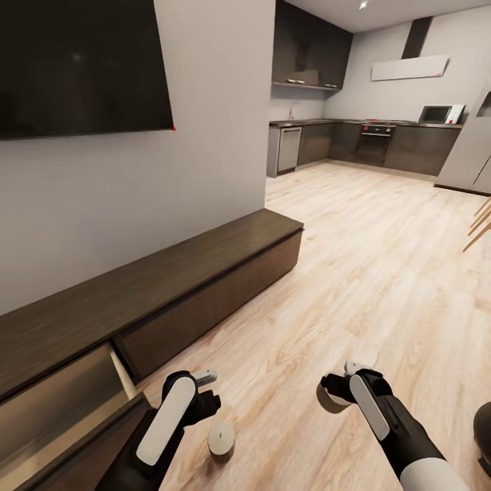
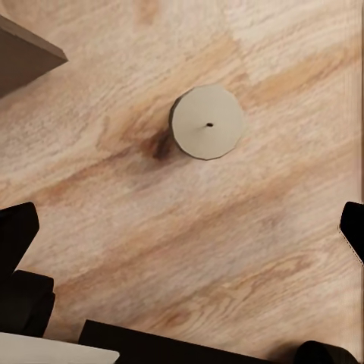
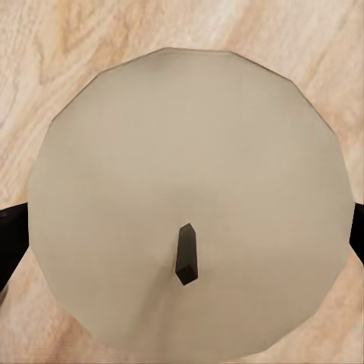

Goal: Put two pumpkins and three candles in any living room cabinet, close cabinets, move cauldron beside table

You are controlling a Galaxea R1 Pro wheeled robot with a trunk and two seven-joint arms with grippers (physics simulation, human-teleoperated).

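Note:
My right gripper (image 1: 333,394) is shut on a pale olive-tan candle (image 3: 189,197), held off the wooden floor. Its wick points at the wrist camera, and dark fingers (image 3: 9,227) touch its rim on both sides. A second candle (image 1: 221,437) stands upright on the floor just beyond my left gripper (image 1: 206,399), which hangs open above it with nothing between its fingers. From the left wrist the same candle (image 2: 207,121) shows from above. The long dark-brown cabinet (image 1: 204,262) runs along the wall at left, its nearest drawer (image 1: 61,402) pulled open. The pumpkins are out of view.
A dark rounded shape (image 1: 483,426), possibly the cauldron, is cut off at the right edge. A black TV (image 1: 82,61) hangs above the cabinet. The kitchen cupboards (image 1: 382,140) stand far back. Wooden chair legs (image 1: 479,221) poke in at right. Open floor lies ahead.

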